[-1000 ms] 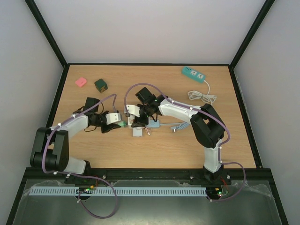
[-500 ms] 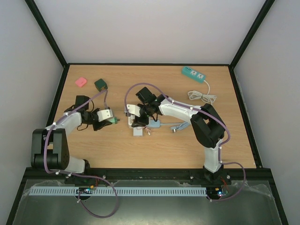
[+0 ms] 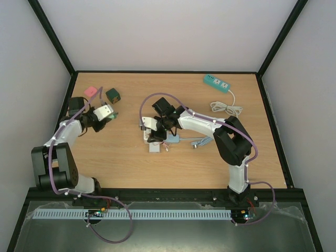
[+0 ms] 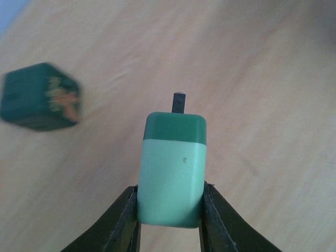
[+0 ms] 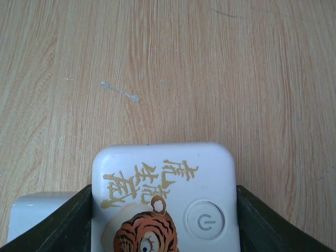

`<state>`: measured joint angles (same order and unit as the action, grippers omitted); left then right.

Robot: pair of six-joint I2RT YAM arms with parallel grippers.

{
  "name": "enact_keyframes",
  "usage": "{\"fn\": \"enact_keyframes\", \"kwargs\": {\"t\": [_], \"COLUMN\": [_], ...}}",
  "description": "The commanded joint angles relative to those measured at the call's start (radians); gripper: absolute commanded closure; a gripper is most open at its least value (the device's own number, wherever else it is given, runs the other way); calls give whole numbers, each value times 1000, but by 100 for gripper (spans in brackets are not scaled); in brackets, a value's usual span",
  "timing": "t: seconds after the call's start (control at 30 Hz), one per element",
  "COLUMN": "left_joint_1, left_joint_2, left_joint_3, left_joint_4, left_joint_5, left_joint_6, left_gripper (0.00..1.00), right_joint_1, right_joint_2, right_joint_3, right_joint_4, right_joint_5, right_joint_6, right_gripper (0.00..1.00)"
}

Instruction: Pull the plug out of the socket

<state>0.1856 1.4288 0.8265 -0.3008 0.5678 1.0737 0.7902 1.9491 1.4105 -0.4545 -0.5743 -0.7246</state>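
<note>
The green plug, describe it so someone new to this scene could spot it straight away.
Look at the far left corner of the wooden table, near a pink block and a dark green cube. The plug is pinched in the left end effector: alone pale green, dark-capped, with a prong.

Both look alike from here: the left arm [image 3: 67, 130] and the right arm [image 3: 202, 122] wear glossy white shells on the long links, with chunky black housings at the joints. A purple cable [image 3: 151, 97] runs along each arm, held by small pale clips, and loops loose by the black bases [image 3: 237, 202]. The jaws are plain matte black wedges.
</note>
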Motion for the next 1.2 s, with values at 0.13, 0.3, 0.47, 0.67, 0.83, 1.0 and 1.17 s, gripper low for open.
{"fn": "enact_keyframes", "kwargs": {"t": [0.13, 0.3, 0.47, 0.67, 0.83, 1.0, 1.17], "left_joint_1": [55, 66, 68, 67, 66, 66, 66], "left_joint_2": [81, 162, 251, 346, 380, 400, 382], "left_joint_3": [84, 109, 97, 113, 105, 83, 62], "left_joint_4": [245, 342, 490, 577, 601, 609, 582], "left_joint_5": [-227, -364, -489, -557, -565, -565, -537], "left_joint_6": [-152, -167, -138, -138, -131, -119, -115], "left_gripper": [81, 80, 80, 77, 73, 64, 40], "right_joint_1": [-24, -24, -23, -23, -23, -25, -32], "right_joint_2": [-3, -1, 8, 12, 14, 27, 49], "right_joint_3": [-4, -1, 0, -8, -7, 4, 22], "right_joint_4": [-82, -67, -62, -47, -12, 14, 40], "right_joint_5": [79, 80, 87, 100, 142, 202, 245], "right_joint_6": [19, 43, 57, 71, 99, 125, 167], "right_gripper": [82, 81, 80, 80, 80, 81, 81]}}
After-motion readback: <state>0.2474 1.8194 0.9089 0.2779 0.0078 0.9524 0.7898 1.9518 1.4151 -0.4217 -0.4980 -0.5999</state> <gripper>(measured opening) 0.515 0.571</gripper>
